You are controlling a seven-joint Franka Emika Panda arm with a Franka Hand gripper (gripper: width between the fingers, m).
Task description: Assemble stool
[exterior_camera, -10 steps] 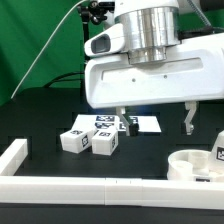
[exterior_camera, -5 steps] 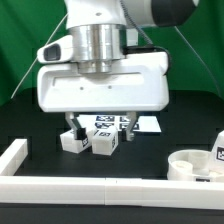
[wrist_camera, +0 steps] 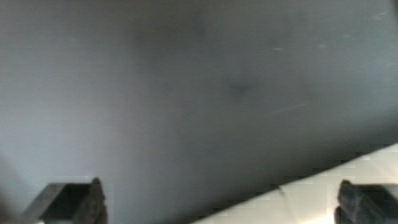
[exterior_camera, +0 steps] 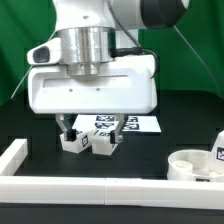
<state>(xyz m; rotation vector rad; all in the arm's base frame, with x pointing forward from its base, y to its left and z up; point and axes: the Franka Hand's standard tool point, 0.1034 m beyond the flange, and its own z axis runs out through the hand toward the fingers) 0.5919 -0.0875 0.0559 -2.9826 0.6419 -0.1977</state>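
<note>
Two white stool legs (exterior_camera: 72,142) (exterior_camera: 105,143) with marker tags lie side by side on the black table, left of centre in the exterior view. My gripper (exterior_camera: 91,130) hangs open just above and in front of them, one finger (exterior_camera: 65,128) over the left leg and the other over the right. The round white seat (exterior_camera: 195,166) lies at the front right. Another tagged white part (exterior_camera: 218,150) stands at the right edge. In the wrist view the gripper (wrist_camera: 221,205) stands wide open over blurred dark table, with a white surface (wrist_camera: 347,180) by one finger (wrist_camera: 370,200). Nothing is gripped.
A long white border rail (exterior_camera: 100,186) runs along the front, and its end (exterior_camera: 14,156) turns up the exterior view's left side. The marker board (exterior_camera: 138,123) lies flat behind the legs. A green curtain hangs at the back.
The arm has swung from the exterior view's right to its left and come lower, so the open fingers now stand over the two legs. The jaws stayed wide.
</note>
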